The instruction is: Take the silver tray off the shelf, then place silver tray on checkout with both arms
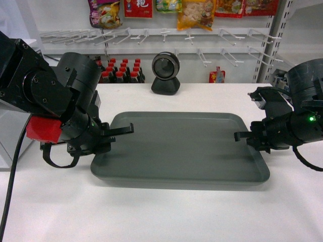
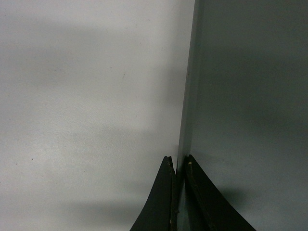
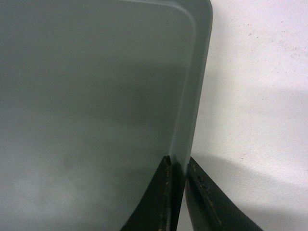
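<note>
Two black grippers pinch large flat silver rectangular tray [image 1: 181,146] by opposite rims. Tray lies flat on broad white counter top [image 1: 151,217]. Left gripper [image 2: 178,166] at tray's 9 o'clock, fingers clamped on raised rim. Right gripper [image 3: 178,163] at 3 o'clock, same clamp, near rounded corner. Black round-headed scanner [image 1: 165,73] at tray's 12 o'clock, well apart.

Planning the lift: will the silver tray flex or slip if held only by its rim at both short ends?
The silver tray looks rigid, so it probably won't sag. Its low, smooth rim could slip between the thin fingers. Empty, it likely lifts evenly.
</note>
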Motion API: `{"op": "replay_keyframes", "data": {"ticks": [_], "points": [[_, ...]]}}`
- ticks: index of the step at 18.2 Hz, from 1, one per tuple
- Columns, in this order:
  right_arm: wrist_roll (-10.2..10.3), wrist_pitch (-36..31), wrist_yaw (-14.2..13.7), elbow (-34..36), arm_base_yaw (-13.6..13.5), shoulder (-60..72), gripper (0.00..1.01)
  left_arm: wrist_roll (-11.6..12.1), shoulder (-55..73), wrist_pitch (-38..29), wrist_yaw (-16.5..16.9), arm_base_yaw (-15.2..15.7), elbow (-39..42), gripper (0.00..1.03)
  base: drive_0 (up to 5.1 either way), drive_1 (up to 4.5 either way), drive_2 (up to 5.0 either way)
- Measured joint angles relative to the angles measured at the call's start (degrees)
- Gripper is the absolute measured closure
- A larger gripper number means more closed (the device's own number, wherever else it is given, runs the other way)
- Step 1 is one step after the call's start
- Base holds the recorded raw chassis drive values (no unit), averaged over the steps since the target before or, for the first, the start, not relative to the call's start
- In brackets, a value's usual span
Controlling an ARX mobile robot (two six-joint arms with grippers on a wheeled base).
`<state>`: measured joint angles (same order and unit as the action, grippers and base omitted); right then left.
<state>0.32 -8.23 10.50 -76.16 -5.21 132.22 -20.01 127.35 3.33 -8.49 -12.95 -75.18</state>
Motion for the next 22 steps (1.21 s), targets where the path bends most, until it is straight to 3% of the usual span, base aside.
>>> {"op": "replay_keyframes", "data": {"ticks": [1, 2, 4, 6, 7, 8, 9, 10, 11, 12, 14, 15, 19, 22], "points": [[-1.77, -0.77, -0.52, 0.00, -0.04, 0.09, 0.88, -0.33, 0.17, 0.44, -0.15, -0.04, -0.63, 0.98, 0.0, 0.00, 0.0], [-2.95, -1.68, -0.59, 0.11, -0.04, 0.09, 0.77, -0.74, 0.28, 0.52, -1.46, -0.39, -1.22, 0.88, 0.0, 0.00, 0.0], [-2.93, -3.78, -1.92, 0.04, 0.44, 0.04, 0.57, -1.36, 0.09, 1.16, -2.43, -0.87, -1.36, 0.68, 0.0, 0.00, 0.0], [-1.84, -2.64, -1.07, -0.04, 2.12, -1.90, 0.37, -2.60, -2.58, 1.77, -2.84, -1.57, -0.72, 0.48, 0.0, 0.00, 0.0], [-1.22, -3.21, -1.09, -0.09, 3.13, -3.34, 0.26, -2.64, -6.47, -0.17, -4.83, -1.81, 0.42, 0.37, 0.0, 0.00, 0.0], [-0.76, -18.73, -5.55, 2.99, 3.37, -3.34, 0.29, -1.77, -10.82, -1.97, -8.70, -2.08, 0.98, 0.29, 0.0, 0.00, 0.0], [-0.70, -34.27, -10.84, 9.03, 3.50, -4.35, 0.40, 2.95, -16.33, -22.45, -6.62, -1.57, 7.19, 0.37, 0.0, 0.00, 0.0], [-0.70, -45.81, -12.09, 17.99, 3.30, -6.86, 0.51, 8.79, -21.79, -37.92, -4.79, -0.87, 14.78, 0.48, 0.0, 0.00, 0.0], [-0.72, -55.12, -12.07, 25.40, 3.30, -9.49, 0.62, 13.35, -25.33, -48.98, -3.52, 0.33, 22.80, 0.59, 0.0, 0.00, 0.0], [-0.72, -61.75, -12.09, 30.95, 3.37, -13.38, 0.73, 15.98, -26.71, -56.54, -2.78, 1.68, 30.01, 0.70, 0.0, 0.00, 0.0], [-0.63, -66.03, -10.73, 39.80, 4.96, -23.28, 0.97, 18.10, -29.73, -63.93, -1.42, 4.22, 41.55, 0.94, 0.0, 0.00, 0.0], [-0.55, -65.96, -10.67, 44.02, 5.22, -26.18, 0.99, 18.53, -33.83, -65.57, -0.39, 4.66, 45.20, 1.02, 0.0, 0.00, 0.0], [-0.50, -65.55, -10.67, 57.35, 5.25, -38.07, 0.99, 18.99, -42.64, -70.01, 2.60, 7.21, 57.68, 1.02, 0.0, 0.00, 0.0], [-0.50, -63.82, -10.64, 63.89, 5.22, -46.62, 0.99, 18.99, -51.19, -67.67, 4.11, 8.66, 63.78, 1.02, 0.0, 0.00, 0.0]]}}
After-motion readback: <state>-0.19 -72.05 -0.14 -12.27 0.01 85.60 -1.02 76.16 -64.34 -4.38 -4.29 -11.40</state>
